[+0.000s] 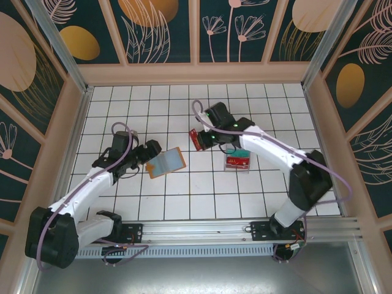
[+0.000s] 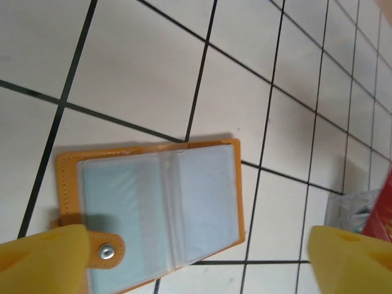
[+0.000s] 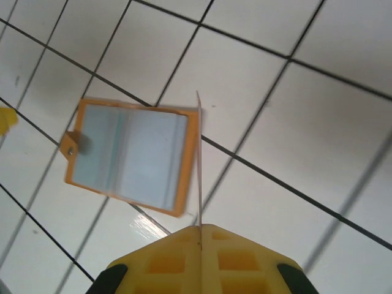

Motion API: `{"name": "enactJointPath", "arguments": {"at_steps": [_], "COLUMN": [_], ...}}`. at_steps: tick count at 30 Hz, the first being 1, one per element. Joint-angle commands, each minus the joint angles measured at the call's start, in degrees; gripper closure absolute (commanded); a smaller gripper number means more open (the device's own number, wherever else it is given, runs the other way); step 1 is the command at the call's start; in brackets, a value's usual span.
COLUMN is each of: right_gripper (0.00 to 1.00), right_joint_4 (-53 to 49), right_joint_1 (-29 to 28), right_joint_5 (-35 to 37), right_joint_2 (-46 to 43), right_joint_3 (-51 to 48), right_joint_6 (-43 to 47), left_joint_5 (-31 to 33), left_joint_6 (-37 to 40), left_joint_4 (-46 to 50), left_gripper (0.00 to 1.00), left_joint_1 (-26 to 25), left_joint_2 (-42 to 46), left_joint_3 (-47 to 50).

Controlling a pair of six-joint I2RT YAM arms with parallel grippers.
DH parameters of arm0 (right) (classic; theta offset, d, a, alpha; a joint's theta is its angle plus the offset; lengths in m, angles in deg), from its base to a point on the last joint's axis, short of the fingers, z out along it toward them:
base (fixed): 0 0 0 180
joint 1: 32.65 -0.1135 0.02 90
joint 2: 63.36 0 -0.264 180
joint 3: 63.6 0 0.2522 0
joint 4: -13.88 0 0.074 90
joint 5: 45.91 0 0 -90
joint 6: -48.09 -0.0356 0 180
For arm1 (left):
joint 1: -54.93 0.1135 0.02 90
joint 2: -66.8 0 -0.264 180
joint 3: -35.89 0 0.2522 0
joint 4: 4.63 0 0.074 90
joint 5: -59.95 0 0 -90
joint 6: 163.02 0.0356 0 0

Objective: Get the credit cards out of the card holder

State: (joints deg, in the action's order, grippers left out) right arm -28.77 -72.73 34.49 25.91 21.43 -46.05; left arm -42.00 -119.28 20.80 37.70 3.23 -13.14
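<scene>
One credit card (image 1: 196, 139) pinched in right jaws; left jaws spread at card holder (image 1: 165, 162), nothing between.

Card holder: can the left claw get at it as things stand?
Probably yes. The card holder lies open and flat right in front of the open left claw, with nothing between them. The right claw, shut on a card, is off to one side.

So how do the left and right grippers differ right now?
The left gripper has its jaws wide open; the right gripper has them shut. The left gripper holds nothing, next to the card holder; the right gripper pinches a credit card. Both have yellow jaws.
</scene>
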Motion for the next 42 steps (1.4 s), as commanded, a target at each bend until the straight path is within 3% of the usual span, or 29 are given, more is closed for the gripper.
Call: {"name": "enactJointPath", "arguments": {"at_steps": [1, 8, 22, 29, 42], "right_gripper": [1.00, 1.00, 1.00, 1.00, 1.00], "right_joint_4": [-2.33, -4.96, -12.86, -8.89, -2.44], "right_joint_1": [-0.52, -1.66, -1.59, -1.50, -1.23], "right_joint_5": [6.29, 14.13, 22.54, 27.59, 28.52], "right_joint_2": [-7.91, -20.73, -24.08, -23.97, -22.50], "right_joint_3": [-5.55, -15.98, -22.38, -26.00, -30.39], "right_joint_6": [12.82, 27.66, 46.43, 51.95, 56.00], "left_joint_5": [-1.38, -5.56, -7.92, -7.56, -7.57], "left_joint_6": [1.93, 5.83, 5.76, 5.47, 5.29], "left_joint_4": [-2.14, -5.84, -8.54, -8.15, -8.23], "left_gripper": [0.02, 0.02, 0.01, 0.01, 0.01], "left_joint_1": [0.18, 0.18, 0.18, 0.16, 0.18], "left_joint_2": [0.01, -2.79, -2.93, -2.02, -1.56], "left_joint_3": [-1.57, -3.03, -1.35, -0.57, 0.11]}}
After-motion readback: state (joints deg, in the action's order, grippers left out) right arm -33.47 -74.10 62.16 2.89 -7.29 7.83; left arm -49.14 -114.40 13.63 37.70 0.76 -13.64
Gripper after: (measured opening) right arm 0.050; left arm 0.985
